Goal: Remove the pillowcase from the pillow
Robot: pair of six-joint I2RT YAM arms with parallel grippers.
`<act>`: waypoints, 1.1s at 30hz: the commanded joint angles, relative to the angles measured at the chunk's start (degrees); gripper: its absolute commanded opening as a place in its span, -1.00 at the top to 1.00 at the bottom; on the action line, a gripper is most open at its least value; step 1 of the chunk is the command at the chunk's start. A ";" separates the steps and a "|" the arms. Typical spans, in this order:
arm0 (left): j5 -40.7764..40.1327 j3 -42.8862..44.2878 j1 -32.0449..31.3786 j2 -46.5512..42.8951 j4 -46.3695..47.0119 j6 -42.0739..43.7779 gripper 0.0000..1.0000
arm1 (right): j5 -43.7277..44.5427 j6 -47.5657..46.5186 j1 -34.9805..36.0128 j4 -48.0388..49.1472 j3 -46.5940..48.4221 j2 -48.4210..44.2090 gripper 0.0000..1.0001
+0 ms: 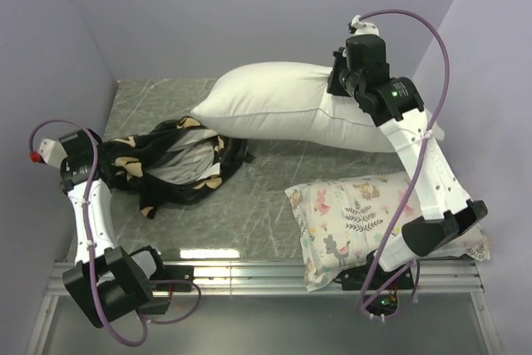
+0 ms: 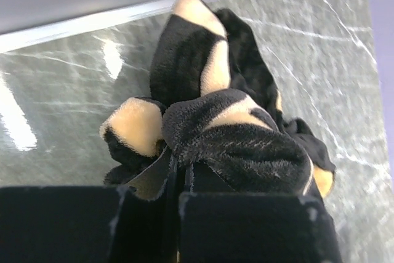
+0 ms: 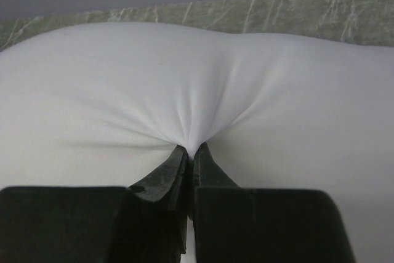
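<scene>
The pillowcase (image 1: 179, 164) lies crumpled at about nine o'clock on the marbled table (image 1: 266, 205). Its mouth gapes toward three o'clock and shows only pale lining, so I judge it to be off. The left gripper (image 2: 180, 173) is closed down on a fold of the black-and-tan plush at the case's nine o'clock edge, jaws all but meeting, probably to drag the cover clear.

The pillow (image 1: 274, 110) sits bare at twelve to one o'clock. Its left corner is just beside the case's upper edge; whether they touch I cannot tell. The right gripper (image 3: 191, 152) pinches a tuck of its white cloth, puckers fanning from the closed jaws, likely anchoring it against the pull.

A printed pillow (image 1: 366, 214) rests at four o'clock, uninvolved.
</scene>
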 commanded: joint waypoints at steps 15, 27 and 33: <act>24.42 -8.54 0.00 -10.97 6.57 8.27 0.47 | -11.82 0.47 5.81 33.59 -15.41 10.62 1.00; 22.42 0.42 -15.88 -16.96 -0.29 14.60 -0.74 | -12.87 3.72 9.33 35.02 -33.08 -3.52 -0.31; 10.38 4.73 -37.59 -19.59 -3.71 13.20 -0.76 | -14.36 6.71 9.42 35.11 -40.37 -15.47 -0.85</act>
